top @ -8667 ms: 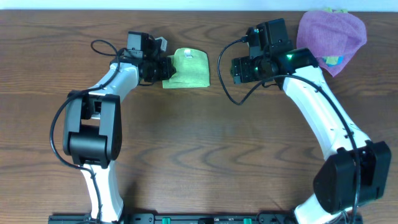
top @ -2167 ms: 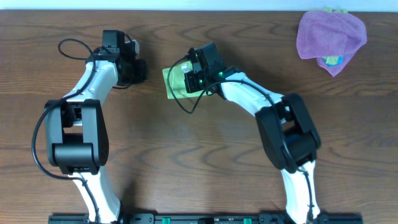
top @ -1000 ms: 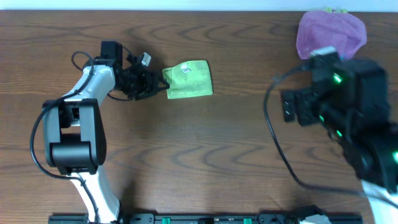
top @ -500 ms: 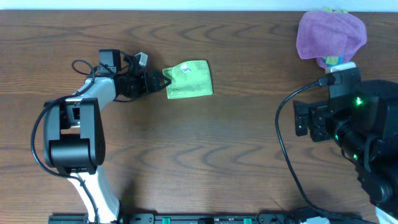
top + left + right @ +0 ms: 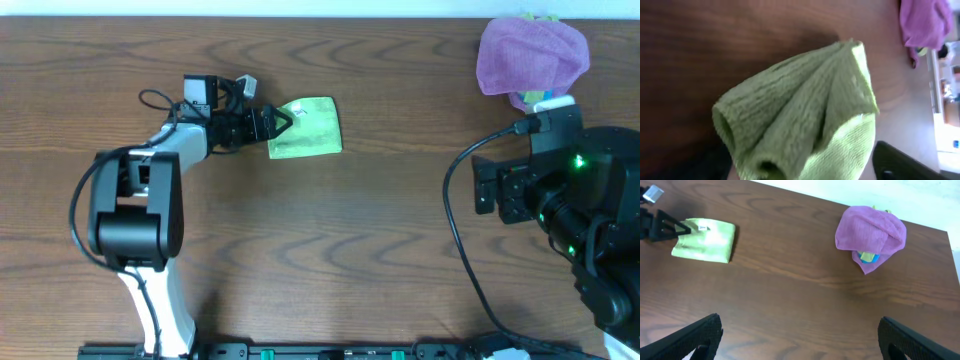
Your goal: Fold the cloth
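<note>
Lime-green cloth (image 5: 805, 120), bunched folds up close at left wrist, flat overhead.

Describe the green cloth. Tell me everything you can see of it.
The cloth is light lime-green, soft and nubby like microfibre, with a small white tag on top. It lies folded into a small thick rectangle on the wooden table, left of centre near the far edge. In the left wrist view its layers bulge in rounded loops. The left gripper stands open around its left edge; whether the fingers press it is unclear. Nothing else touches it.
</note>
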